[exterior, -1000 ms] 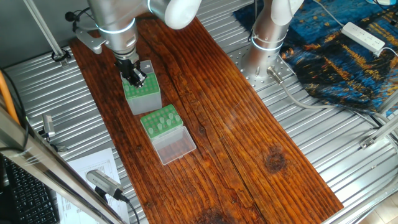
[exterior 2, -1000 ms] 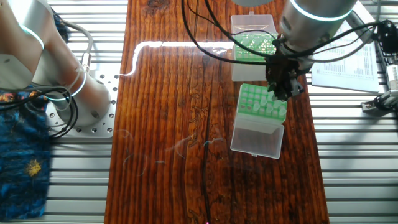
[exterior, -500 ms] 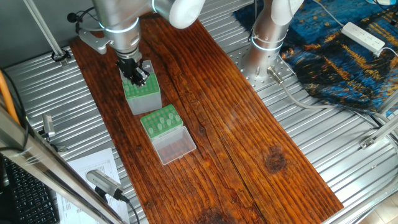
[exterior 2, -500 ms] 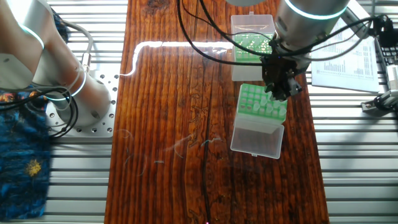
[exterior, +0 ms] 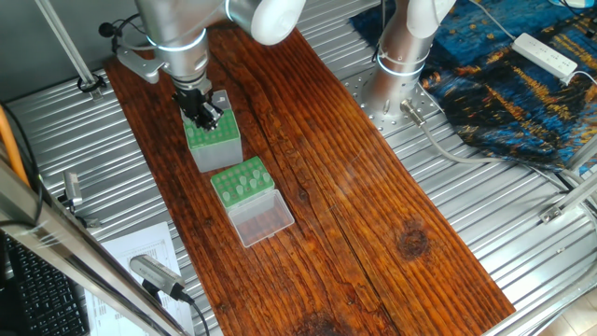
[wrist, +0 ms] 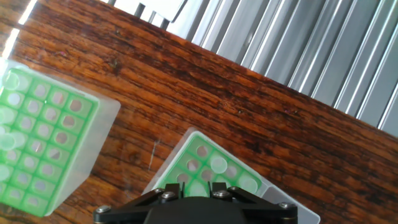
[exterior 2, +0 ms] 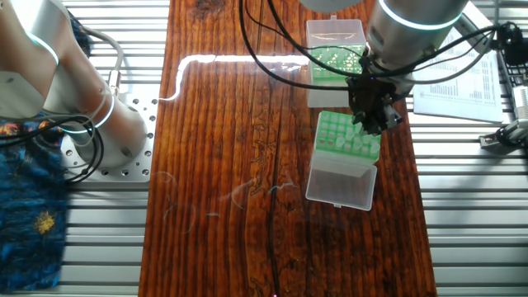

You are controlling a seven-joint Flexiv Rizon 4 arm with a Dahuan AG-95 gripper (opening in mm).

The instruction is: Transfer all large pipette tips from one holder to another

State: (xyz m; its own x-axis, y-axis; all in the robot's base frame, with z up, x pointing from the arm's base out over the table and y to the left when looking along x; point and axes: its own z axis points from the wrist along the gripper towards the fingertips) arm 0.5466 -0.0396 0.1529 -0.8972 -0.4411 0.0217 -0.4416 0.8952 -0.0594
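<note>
One of the two boxes stands under my gripper (exterior: 204, 118) (exterior 2: 369, 122) (wrist: 198, 188). Its green top carries a few pale pipette tips (wrist: 217, 164) (exterior 2: 360, 143). The gripper hangs low over that top at its outer edge. Its jaws stand apart, and a pale tip top shows in the gap. The other green-topped box (exterior: 227, 187) (exterior 2: 316, 56) (wrist: 46, 146) lies beside it with its clear lid (exterior: 262, 219) (exterior 2: 334, 31) folded open. Several tips (exterior: 245, 183) (exterior 2: 353, 59) stand in the rack.
Both boxes sit on a long wooden board (exterior: 354, 196) (exterior 2: 231, 165) laid over ribbed metal. A second arm's base (exterior: 403, 54) (exterior 2: 103, 124) stands beside the board. Printed papers (exterior 2: 462, 78), a blue cloth (exterior: 508, 89) and a power strip (exterior: 546, 54) lie off the board.
The gripper has stayed still over the same box's top. Both boxes stay where they were.
</note>
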